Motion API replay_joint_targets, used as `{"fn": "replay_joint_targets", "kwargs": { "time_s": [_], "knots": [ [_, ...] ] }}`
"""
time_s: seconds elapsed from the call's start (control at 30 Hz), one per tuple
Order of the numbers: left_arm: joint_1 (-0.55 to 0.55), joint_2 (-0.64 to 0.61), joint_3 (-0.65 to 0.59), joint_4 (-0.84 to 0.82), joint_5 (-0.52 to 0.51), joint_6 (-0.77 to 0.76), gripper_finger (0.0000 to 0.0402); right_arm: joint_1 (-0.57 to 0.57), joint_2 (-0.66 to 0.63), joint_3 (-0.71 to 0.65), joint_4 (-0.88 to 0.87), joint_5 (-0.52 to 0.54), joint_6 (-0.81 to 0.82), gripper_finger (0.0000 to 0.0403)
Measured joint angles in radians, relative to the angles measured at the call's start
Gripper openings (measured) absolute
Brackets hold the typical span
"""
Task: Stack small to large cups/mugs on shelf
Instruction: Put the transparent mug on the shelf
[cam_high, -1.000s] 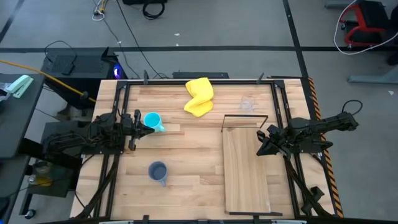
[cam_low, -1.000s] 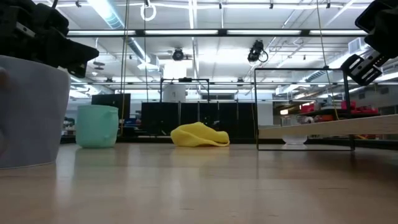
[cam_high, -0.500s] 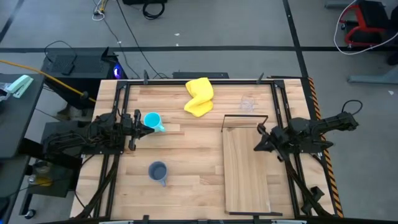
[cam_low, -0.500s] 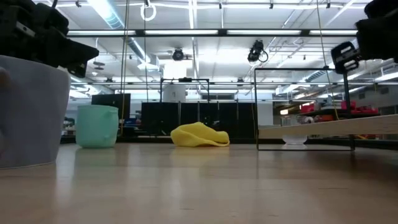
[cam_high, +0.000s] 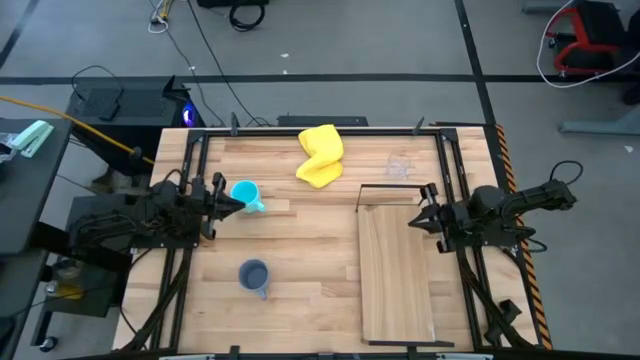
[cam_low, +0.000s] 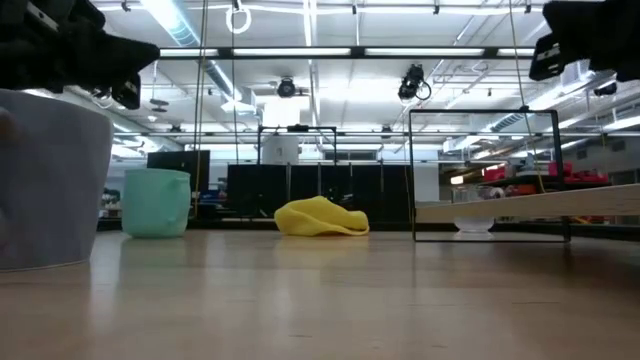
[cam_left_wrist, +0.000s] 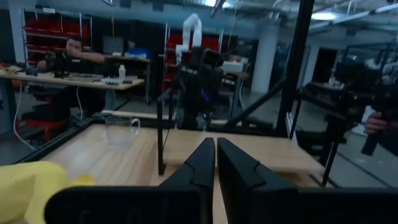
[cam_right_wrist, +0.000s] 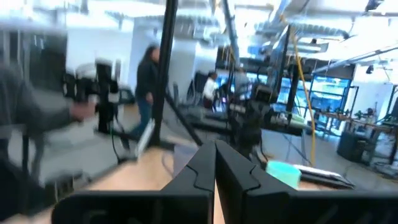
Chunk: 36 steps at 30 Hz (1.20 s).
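Observation:
The bright cyan mug (cam_high: 246, 194) stands on the tabletop at the left, also in the low view (cam_low: 156, 202). The grey-blue mug (cam_high: 254, 275) stands nearer the front edge (cam_low: 48, 180). The clear glass (cam_high: 399, 166) stands at the far right, also in the left wrist view (cam_left_wrist: 121, 130). The shelf board (cam_high: 395, 275) lies at the right, its black wire frame (cam_high: 394, 188) at the far end. My left gripper (cam_high: 238, 204) is shut and empty, raised beside the cyan mug. My right gripper (cam_high: 412, 222) is shut and empty, raised over the shelf's far right part.
A crumpled yellow cloth (cam_high: 320, 155) lies at the far middle of the table. Black rails (cam_high: 190, 180) run along the table's left and right sides. People show in the room beyond the table in the wrist views.
My right gripper has gone up and toward the table's far edge over the shelf, tipping from a downward slant to nearly level. My left gripper has risen a little beside the cyan mug. The cups, cloth and shelf have stayed where they were.

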Motion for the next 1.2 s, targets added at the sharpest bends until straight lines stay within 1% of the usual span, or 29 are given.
{"fn": "replay_joint_targets", "kwargs": {
  "time_s": [0.07,0.13,0.3,0.37,0.4,0.47,0.57,0.6,0.7,0.83,0.93,1.0,1.03,1.13,1.2],
  "knots": [
    [0.000,0.000,0.000,0.027,0.000,-0.002,0.0024,0.000,0.000,0.000,0.061,0.000,0.039,0.0016],
    [0.000,0.000,0.000,0.068,0.000,-0.001,0.0027,0.000,0.000,0.000,0.143,0.000,0.043,0.0016],
    [0.000,0.000,0.000,0.244,-0.003,0.010,0.0029,0.000,0.000,0.000,0.373,0.017,0.059,0.0016],
    [0.000,0.000,0.000,0.320,-0.015,0.043,0.0027,0.000,0.000,0.001,0.465,0.082,0.058,0.0016],
    [0.000,0.000,0.000,0.346,-0.028,0.052,0.0025,0.000,0.000,0.008,0.490,0.139,0.057,0.0016],
    [0.000,0.000,0.000,0.373,-0.077,0.059,0.0022,0.000,0.000,0.039,0.487,0.294,0.056,0.0016],
    [0.000,0.000,0.000,0.376,-0.189,0.052,0.0019,-0.002,0.003,0.123,0.372,0.546,0.022,0.0016],
    [0.000,0.000,0.000,0.375,-0.225,0.054,0.0019,-0.002,0.003,0.158,0.318,0.607,-0.004,0.0016],
    [0.000,0.000,0.000,0.374,-0.307,0.078,0.0023,-0.002,0.014,0.292,0.158,0.715,-0.034,0.0016],
    [0.000,0.000,0.000,0.374,-0.383,0.089,0.0031,-0.002,0.074,0.502,-0.095,0.845,0.014,0.0016],
    [0.000,0.000,0.000,0.374,-0.409,0.089,0.0034,-0.002,0.160,0.671,-0.323,1.009,0.066,0.0016],
    [0.000,0.000,0.000,0.371,-0.412,0.087,0.0034,-0.002,0.230,0.782,-0.501,1.110,0.150,0.0016],
    [0.000,0.000,0.000,0.368,-0.413,0.082,0.0033,-0.002,0.266,0.837,-0.597,1.132,0.207,0.0016],
    [0.000,0.000,0.000,0.367,-0.412,0.077,0.0029,-0.005,0.392,0.995,-0.861,1.127,0.380,0.0016],
    [0.000,0.000,0.000,0.357,-0.412,0.073,0.0026,-0.014,0.482,1.080,-1.003,1.121,0.456,0.0016]
  ]
}}
